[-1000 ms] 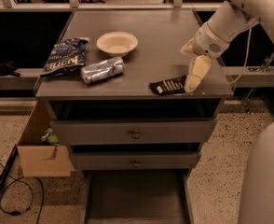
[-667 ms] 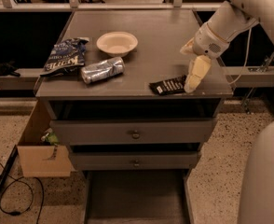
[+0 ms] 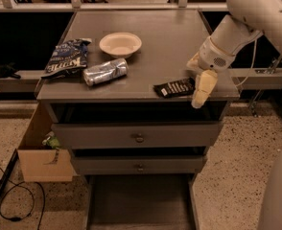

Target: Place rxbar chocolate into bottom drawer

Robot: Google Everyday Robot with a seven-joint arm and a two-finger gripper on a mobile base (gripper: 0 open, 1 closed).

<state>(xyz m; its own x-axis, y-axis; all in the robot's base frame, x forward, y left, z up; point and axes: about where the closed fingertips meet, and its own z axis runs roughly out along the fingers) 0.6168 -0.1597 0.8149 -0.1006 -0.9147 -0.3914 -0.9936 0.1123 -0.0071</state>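
Bar: we see the bar [image 3: 174, 87] lying flat on the cabinet top [image 3: 170, 37], front-right part, near the front edge, black w/ white lettering.
Gripper: the gripper [image 3: 201, 83] is at the bar's right end, just beside it and low over the top's front-right corner. We can't tell contact.
Gripper state: it's wide open and not holding anything.
Arm: white arm [image 3: 246, 18] comes in from upper right and slopes down-left to the gripper.
Bottom drawer: the bottom drawer [image 3: 138, 202] is pulled out toward us at floor level, grey floor showing, well below and apart from the bar.
Upper drawers: top drawer [image 3: 107, 135] and mid drawer [image 3: 107, 166] sit above it, each w/ a round knob at centre.
Can: crushed can [image 3: 105, 72] on its side, left of centre, well apart from the bar.
Bowl: pale bowl [image 3: 120, 44] upright, just behind the can.
Bag: dark-blue chip bag [image 3: 66, 57] at the left edge, beside the can.
Box: cardboard box [image 3: 40, 152] on the floor against the cabinet's left side, w/ sth green inside.
Cable: black cable [image 3: 16, 210] loops on the speckled floor, bottom left.
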